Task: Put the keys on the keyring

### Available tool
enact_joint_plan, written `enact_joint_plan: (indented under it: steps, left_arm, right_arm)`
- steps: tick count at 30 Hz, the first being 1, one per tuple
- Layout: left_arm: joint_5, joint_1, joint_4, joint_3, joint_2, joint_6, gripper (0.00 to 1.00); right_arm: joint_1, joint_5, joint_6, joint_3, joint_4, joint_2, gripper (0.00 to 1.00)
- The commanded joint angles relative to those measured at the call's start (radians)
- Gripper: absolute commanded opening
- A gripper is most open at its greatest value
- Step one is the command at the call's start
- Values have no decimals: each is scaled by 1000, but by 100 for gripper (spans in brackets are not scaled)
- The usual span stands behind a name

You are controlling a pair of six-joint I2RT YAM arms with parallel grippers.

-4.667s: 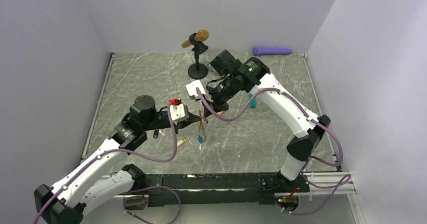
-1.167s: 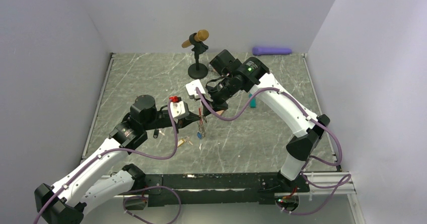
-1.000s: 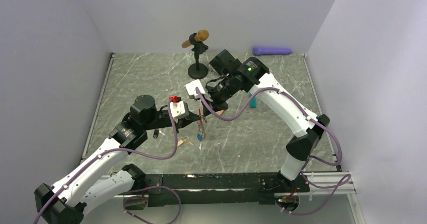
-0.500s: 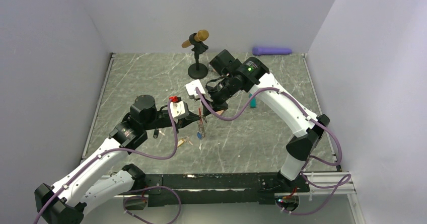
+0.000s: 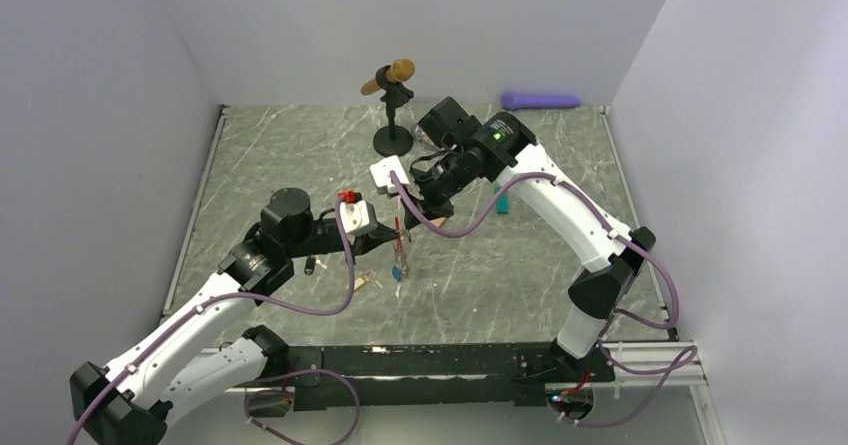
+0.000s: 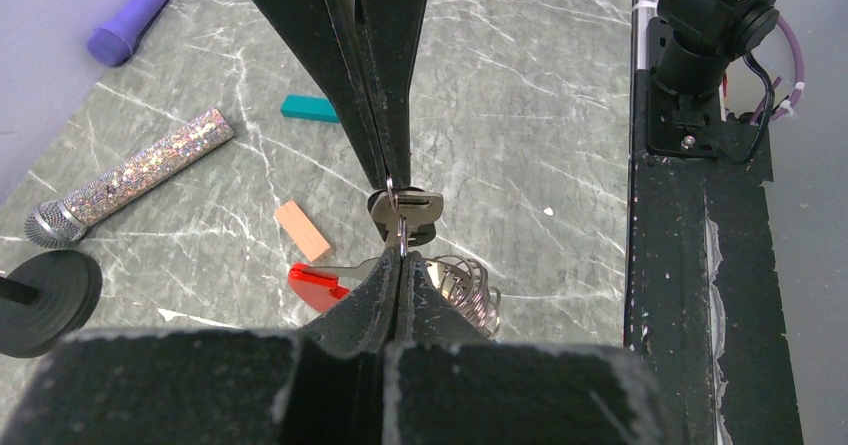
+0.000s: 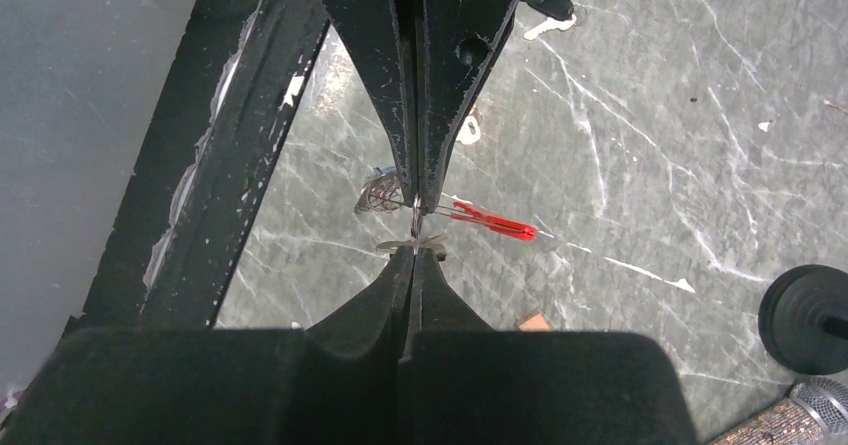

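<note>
Both hands are clenched and meet tip to tip above the middle of the worktop [image 6: 540,115], and the next move depends on that short line between them. The left hand [image 6: 400,262] is grasping the keyring [image 6: 322,282]. In its wrist view the red clip sticks out to one side of its tip and the silvery coil bulges out to the other. From above, the keyring hangs straight down below the pinch with a blue tag [image 5: 398,274] at its lower end. The right hand [image 6: 393,177] comes in from the far right and appears to grasp a key [image 6: 408,208], whose dark head sits just beside its tip. A thin loop of wire runs from there towards the left hand's tip. Whether the key's hole has already caught that wire is too fine to tell. The key lies between the two hands, nearer the right one, with its flat head turned across the line joining the tips. The keyring's long axis drops away at right angles to that line. As I judge it, the right hand has to do the travelling, sliding the key along the wire towards the left hand, which only needs to hold steady. Two loose keys [image 5: 366,283] lie on the worktop near the left arm, well apart from this pinch, so they look like the left hand's to fetch later.
</note>
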Motion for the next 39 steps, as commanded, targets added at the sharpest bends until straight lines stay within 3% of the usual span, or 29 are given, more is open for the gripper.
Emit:
enact_joint_plan:
  steps: [1, 39]
  left_arm:
    - [20, 5, 49, 46, -8, 0, 0]
    - [62, 14, 70, 42, -5, -18, 0]
  right_arm:
    - [-4, -10, -8, 5, -2, -28, 0]
    - [-3, -31, -23, 16, -15, -2, 0]
